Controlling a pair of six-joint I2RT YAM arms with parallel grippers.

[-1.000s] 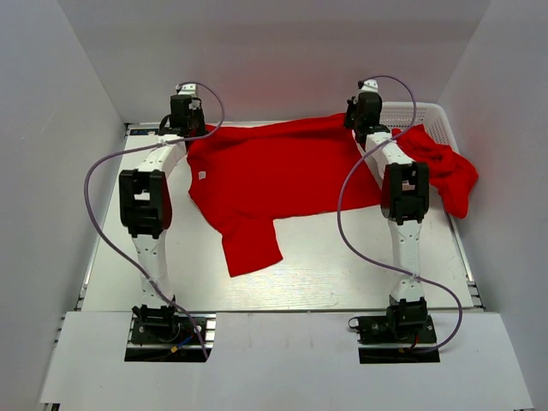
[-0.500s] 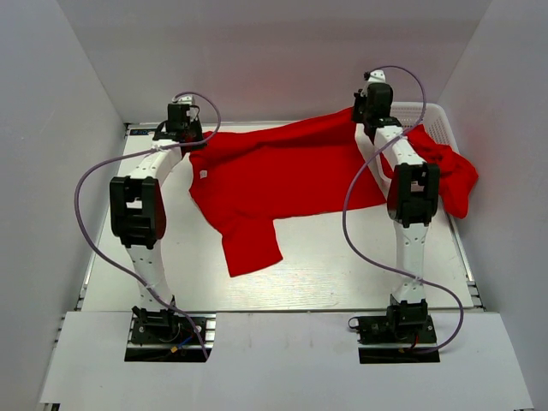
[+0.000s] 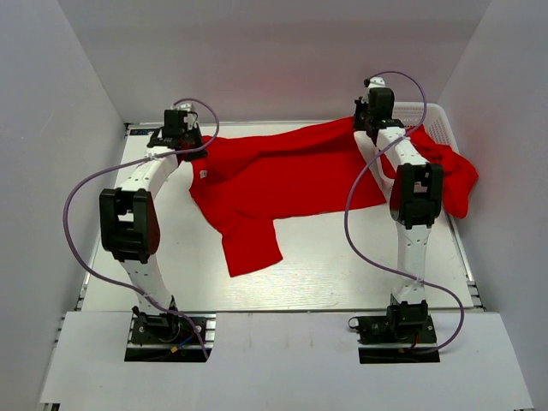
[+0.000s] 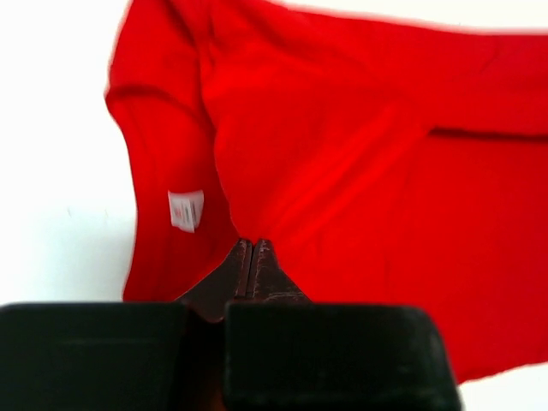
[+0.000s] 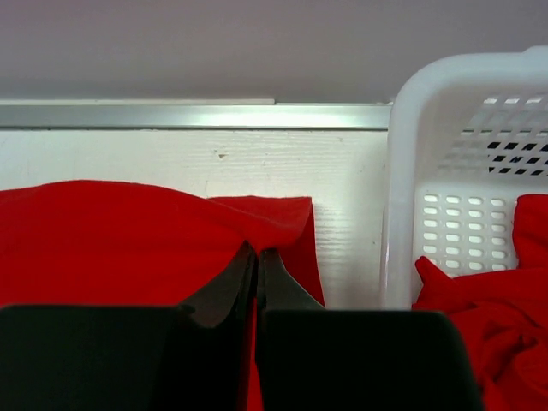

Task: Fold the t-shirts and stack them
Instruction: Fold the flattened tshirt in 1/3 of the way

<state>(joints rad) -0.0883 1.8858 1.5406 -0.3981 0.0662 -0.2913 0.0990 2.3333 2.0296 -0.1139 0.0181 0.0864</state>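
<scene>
The red t-shirt (image 3: 282,180) is spread over the middle of the counter (image 3: 342,274), one sleeve pointing at the near edge and the far edge lifted a bit. The left fingers (image 4: 233,276) are clamped on its far-left corner, and the right fingers (image 5: 224,295) pinch the far-right one. A second red shirt (image 3: 449,175) slumps over the white basket (image 3: 424,113) in the far right corner.

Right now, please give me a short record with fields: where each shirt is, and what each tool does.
spread shirt: lies on the table, one sleeve toward the arms
second shirt: bunched, spilling over the basket rim
left tool: shut on the spread shirt's far left edge
right tool: shut on its far right edge, beside the basket
</scene>
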